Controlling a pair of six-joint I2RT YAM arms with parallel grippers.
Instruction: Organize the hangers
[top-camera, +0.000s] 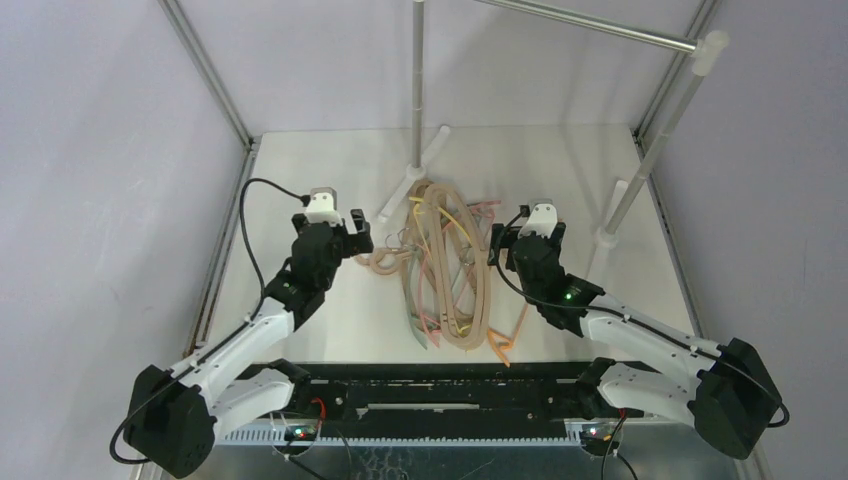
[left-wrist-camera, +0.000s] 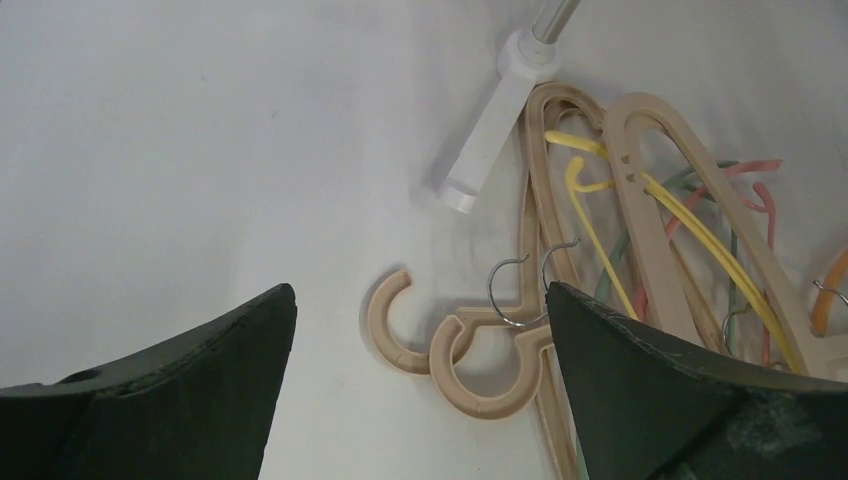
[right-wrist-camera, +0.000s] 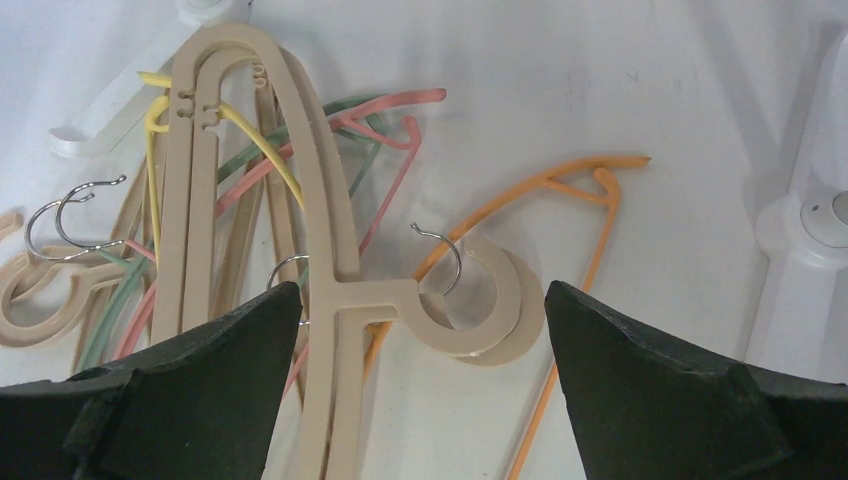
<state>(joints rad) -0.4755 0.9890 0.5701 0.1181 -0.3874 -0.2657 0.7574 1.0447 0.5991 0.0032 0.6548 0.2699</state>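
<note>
Left gripper (top-camera: 352, 238): fingers spread wide, empty, hovering just left of the pile. The beige hook pair (left-wrist-camera: 488, 408) lies on the table (top-camera: 320, 180) between its fingers in the wrist view. Hangers (top-camera: 445, 275) sit tangled in 1 heap mid-table, with 0 on the rail (top-camera: 590, 25). Right gripper (top-camera: 522, 245): also spread and empty, over a big beige hook (right-wrist-camera: 510, 300) beside the orange hanger (right-wrist-camera: 560, 175). Reads as pre-grasp, task barely begun. Next: drop onto 1 hook, pinch, and lift clear without dragging the snagged thin ones.
</note>
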